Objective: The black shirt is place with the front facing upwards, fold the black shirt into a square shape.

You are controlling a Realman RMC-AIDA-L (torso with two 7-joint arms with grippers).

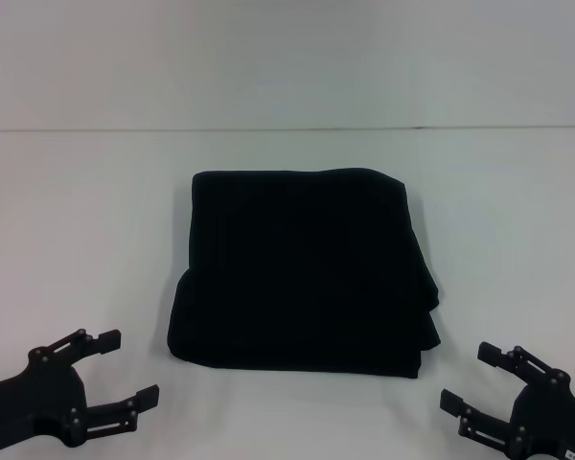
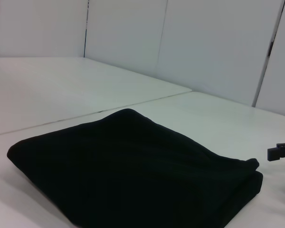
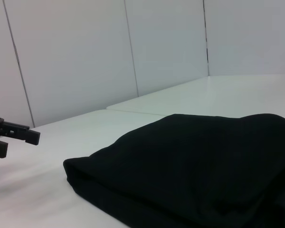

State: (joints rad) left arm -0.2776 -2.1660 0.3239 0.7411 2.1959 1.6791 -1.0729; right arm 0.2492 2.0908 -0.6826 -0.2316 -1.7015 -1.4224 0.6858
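Nearest to me in the head view, my left gripper sits low at the near left corner of the white table, its two fingers spread wide with nothing between them. My right gripper mirrors it at the near right corner, fingers likewise wide apart and holding nothing. Both are clear of the cloth, one off each near corner.

Between and just beyond them lies the black shirt, folded into a thick, roughly square bundle in the middle of the table, no lettering or label showing. From above I see its outline and stacked layers stepping out on its right edge.

My left wrist view shows the shirt side-on, the rounded fold visible, with a right finger tip past it. My right wrist view gives the shirt likewise, the left gripper's fingers beyond, and wall panels behind
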